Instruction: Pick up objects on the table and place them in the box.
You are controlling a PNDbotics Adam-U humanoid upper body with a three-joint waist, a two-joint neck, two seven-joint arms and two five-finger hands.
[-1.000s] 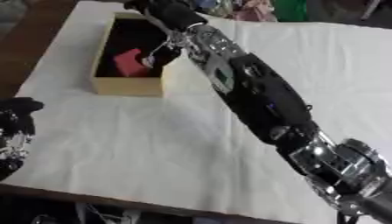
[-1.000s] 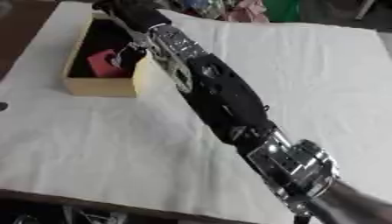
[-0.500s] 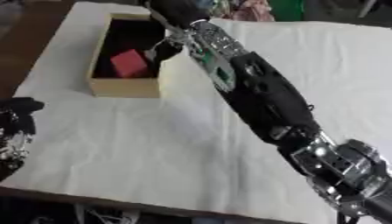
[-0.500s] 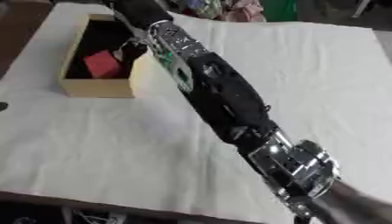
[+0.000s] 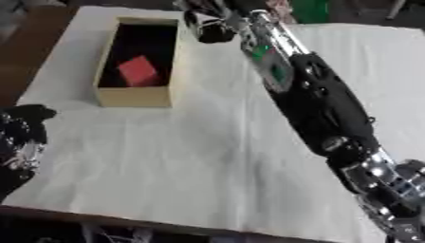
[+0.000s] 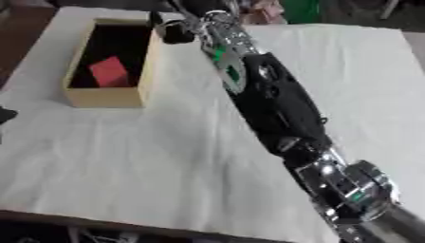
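An open tan cardboard box [image 5: 134, 96] stands at the far left of the white-covered table. A red block [image 5: 138, 71] lies on its dark floor, tilted, touched by nothing. My right arm reaches from the lower right across the table to the far edge. My right hand [image 5: 209, 24] hovers just past the box's far right corner, fingers relaxed and open, holding nothing. My left hand [image 5: 20, 137] hovers open at the lower left edge, fingers up, well away from the box.
The white cloth [image 5: 191, 156] covers the table [image 6: 166, 156] from the box to the near edge. Dark floor and a brown strip [image 5: 33, 42] show to the left of the table. Coloured clutter [image 6: 295, 9] lies beyond the far edge.
My right hand was over the box, the red block already inside; the hand has drawn back up and to the right. The left hand has stayed put.
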